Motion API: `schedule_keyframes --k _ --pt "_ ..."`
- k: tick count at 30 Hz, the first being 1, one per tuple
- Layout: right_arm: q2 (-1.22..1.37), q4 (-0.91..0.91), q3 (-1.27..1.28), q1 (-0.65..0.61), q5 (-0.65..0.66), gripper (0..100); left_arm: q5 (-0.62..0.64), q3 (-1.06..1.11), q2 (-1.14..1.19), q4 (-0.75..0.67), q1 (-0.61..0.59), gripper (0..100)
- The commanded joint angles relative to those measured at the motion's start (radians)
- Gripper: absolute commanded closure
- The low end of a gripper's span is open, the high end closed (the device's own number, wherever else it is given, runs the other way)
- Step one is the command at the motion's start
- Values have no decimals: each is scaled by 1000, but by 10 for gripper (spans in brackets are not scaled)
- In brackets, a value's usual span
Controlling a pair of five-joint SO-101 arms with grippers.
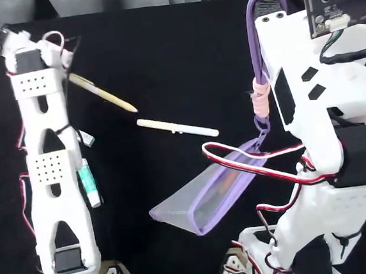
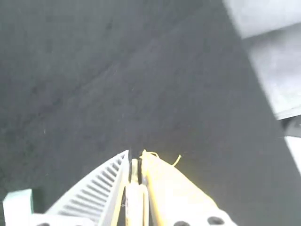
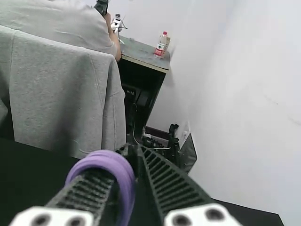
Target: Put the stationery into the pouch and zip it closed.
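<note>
While the black table [image 1: 163, 55] carries the clear pouch [image 1: 195, 206], the right wrist view brings in the room beyond it: a white wall [image 3: 244, 94], grey cloth [image 3: 56, 94] and a bottle [image 3: 162, 43] on a desk. From above, a purple strap [image 1: 267, 1] runs up from the pouch to the right pincer [image 3: 134, 150], seen close clamped on that loop. A white pen [image 1: 177, 128] lies just beyond the pouch, and farther left the left pincer [image 2: 135, 155] grips a pencil [image 1: 102, 93], its tips narrow around it.
</note>
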Motion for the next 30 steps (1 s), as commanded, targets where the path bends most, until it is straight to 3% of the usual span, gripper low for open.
schedule_keyframes --k 1,20,30 --pt "-4 2 -47 23 9 987 -46 -21 -183 0 5 970" --pt "-4 0 -42 17 2 987 -72 -21 -1040 135 268 970" --pt "-4 -3 -39 17 2 987 -284 13 -1372 172 687 970"
